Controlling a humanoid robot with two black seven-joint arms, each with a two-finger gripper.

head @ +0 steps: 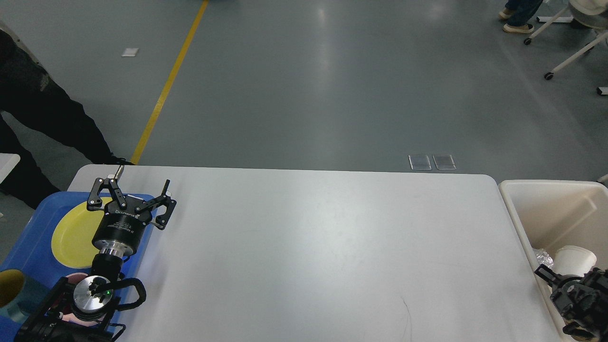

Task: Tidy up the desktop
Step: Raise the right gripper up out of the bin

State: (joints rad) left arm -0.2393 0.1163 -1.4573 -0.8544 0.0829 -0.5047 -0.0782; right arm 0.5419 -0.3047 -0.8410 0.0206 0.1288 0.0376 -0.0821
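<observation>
A white worktop [304,251] fills the view, bare. The left tool [130,192] hovers spread over its left edge, above a blue tray [28,247]. The right tool [577,294], state unclear, sits beside a paper cup [574,260] in the beige bin [541,209]; it should retract straight upward.

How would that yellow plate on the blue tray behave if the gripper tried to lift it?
The yellow plate looks flat and low-rimmed, so probably hard to get fingers under. Its smooth surface suggests it may slip. It seems rigid, likely light plastic, though material is unclear.
</observation>
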